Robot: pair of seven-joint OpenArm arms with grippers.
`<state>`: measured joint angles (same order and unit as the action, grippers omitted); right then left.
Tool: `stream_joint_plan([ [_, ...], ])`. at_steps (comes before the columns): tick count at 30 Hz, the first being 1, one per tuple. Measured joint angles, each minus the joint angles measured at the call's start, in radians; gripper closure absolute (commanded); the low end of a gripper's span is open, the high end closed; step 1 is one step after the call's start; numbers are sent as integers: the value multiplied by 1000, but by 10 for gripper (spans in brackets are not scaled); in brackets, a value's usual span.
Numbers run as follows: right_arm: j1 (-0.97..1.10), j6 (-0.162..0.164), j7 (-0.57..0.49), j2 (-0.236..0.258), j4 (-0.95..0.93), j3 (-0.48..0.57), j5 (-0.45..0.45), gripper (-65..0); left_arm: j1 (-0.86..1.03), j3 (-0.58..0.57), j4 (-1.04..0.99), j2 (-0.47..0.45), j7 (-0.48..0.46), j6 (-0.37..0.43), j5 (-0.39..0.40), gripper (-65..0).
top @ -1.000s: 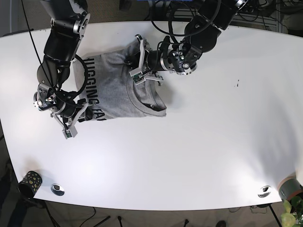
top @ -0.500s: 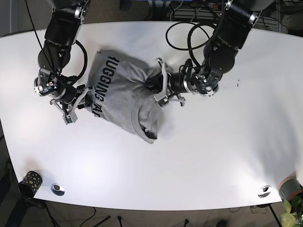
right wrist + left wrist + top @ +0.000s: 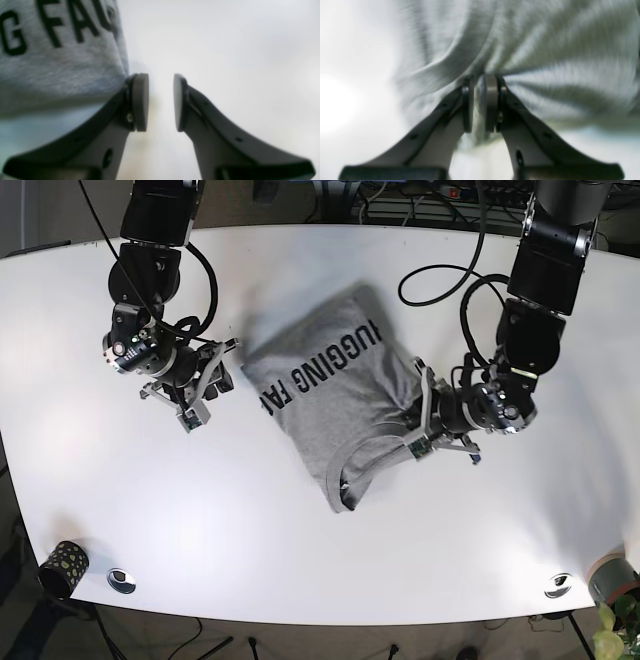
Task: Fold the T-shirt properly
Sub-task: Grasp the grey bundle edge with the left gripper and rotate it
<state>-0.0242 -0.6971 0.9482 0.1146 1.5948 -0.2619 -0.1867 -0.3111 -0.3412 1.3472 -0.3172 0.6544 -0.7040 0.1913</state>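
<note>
Currently left gripper (image 3: 480, 103) is clamped on a bunched fold of the T-shirt (image 3: 335, 395), which trails away from it toward the right gripper (image 3: 157, 102). That one is parted, empty, shirt edge just beside one pad, possibly touching. White table (image 3: 300, 550) offers ample room.

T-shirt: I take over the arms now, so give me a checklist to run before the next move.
1. Left pincer shut on the T-shirt: ok, cloth is pinched between its pads.
2. Right pincer free: ok, open, holding nothing.
3. Right pincer close to the cloth: ok, its pad sits at the printed edge.
4. T-shirt lying flat: not ok, bunched and creased near the left pincer.
5. T-shirt fully on the table: ok.
6. Number of layers gripped: cannot tell.
</note>
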Motion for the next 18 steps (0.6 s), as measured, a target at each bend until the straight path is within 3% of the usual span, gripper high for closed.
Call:
stream_joint_plan([
  [4, 8, -3, 51, -23, 115, 6, 0, -159, -22, 58, 109, 11, 93, 11, -8, -61],
  [11, -49, 1, 58, -12, 63, 6, 16, -159, 72, 42, 183, 76, 93, -1, 22, -61],
  [13, -52, 1, 60, -11, 31, 21, 14, -159, 97, 50, 179, 95, 121, 0, -5, -61],
  [18, -28, 0, 59, -18, 10, 132, 3, -159, 159, 102, 186, 151, 101, 75, 6, -61],
])
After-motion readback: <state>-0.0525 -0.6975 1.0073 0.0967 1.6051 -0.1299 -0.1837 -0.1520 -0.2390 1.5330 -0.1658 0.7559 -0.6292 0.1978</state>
